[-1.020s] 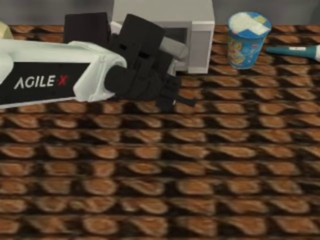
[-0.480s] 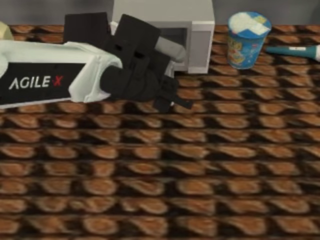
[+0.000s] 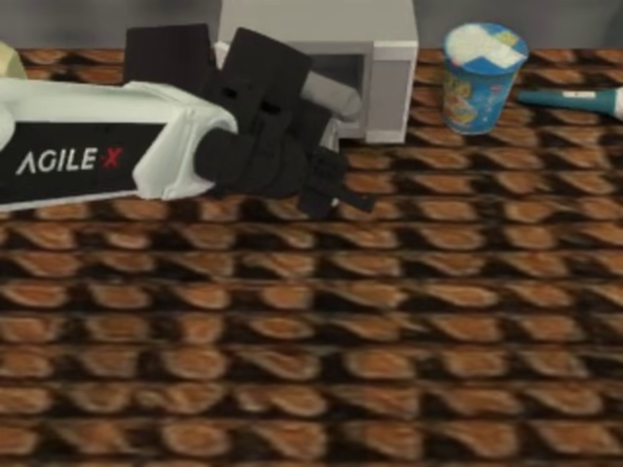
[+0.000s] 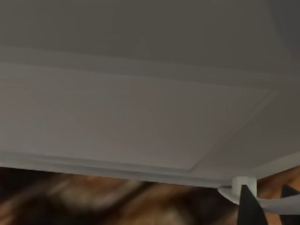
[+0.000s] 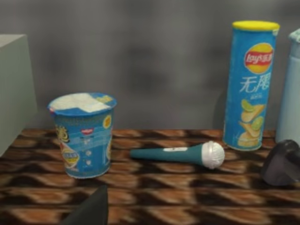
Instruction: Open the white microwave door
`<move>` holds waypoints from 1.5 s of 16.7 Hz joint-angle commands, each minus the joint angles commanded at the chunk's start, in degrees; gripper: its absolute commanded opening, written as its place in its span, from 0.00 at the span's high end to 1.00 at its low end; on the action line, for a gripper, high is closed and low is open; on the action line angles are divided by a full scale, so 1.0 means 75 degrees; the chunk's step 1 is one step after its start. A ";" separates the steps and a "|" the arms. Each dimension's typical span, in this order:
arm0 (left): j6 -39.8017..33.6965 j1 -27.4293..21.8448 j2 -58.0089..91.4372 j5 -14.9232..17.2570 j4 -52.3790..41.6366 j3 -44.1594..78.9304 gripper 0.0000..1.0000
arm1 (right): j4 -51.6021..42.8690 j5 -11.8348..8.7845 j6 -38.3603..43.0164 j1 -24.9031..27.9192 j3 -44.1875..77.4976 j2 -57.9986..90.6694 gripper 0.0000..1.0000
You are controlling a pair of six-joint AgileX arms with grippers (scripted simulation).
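Observation:
The white microwave (image 3: 391,89) stands at the table's back, left of centre. My left arm reaches across its front from the left, and the left gripper (image 3: 336,193) sits low before it. In the left wrist view the white microwave door (image 4: 131,108) fills the picture as a flat grey panel. Its slim white handle (image 4: 243,183) runs between my two dark fingertips (image 4: 251,211), so the left gripper (image 4: 265,198) is shut on the handle. A grey door edge (image 3: 336,95) juts slightly from the front. My right gripper is outside the top view; one dark finger (image 5: 93,208) shows, with nothing beside it.
A black box (image 3: 167,53) stands left of the microwave, behind my arm. To its right are a blue noodle cup (image 3: 482,78) and a teal microphone (image 3: 569,98). The right wrist view adds a blue chips can (image 5: 251,84) and a dark rounded object (image 5: 281,161).
Over the second, my left arm has drawn slightly leftward and the gripper edged a little left with it; the grey door edge shifted with it. Little moved in the last half second.

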 joint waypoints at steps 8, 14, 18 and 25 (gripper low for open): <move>0.0000 0.0000 0.0000 0.0000 0.0000 0.0000 1.00 | 0.0000 0.0000 0.0000 0.0000 0.0000 0.0000 0.00; 0.0044 -0.0022 -0.0019 0.0122 -0.0010 -0.0048 1.00 | 0.0000 0.0000 0.0000 0.0000 0.0000 0.0000 0.00; 0.0373 0.0133 -0.0167 0.0338 0.0035 -0.0197 1.00 | 0.0000 0.0000 0.0000 0.0000 0.0000 0.0000 0.00; 0.0476 0.0183 -0.0191 0.0407 0.0031 -0.0261 1.00 | 0.0000 0.0000 0.0000 0.0000 0.0000 0.0000 0.00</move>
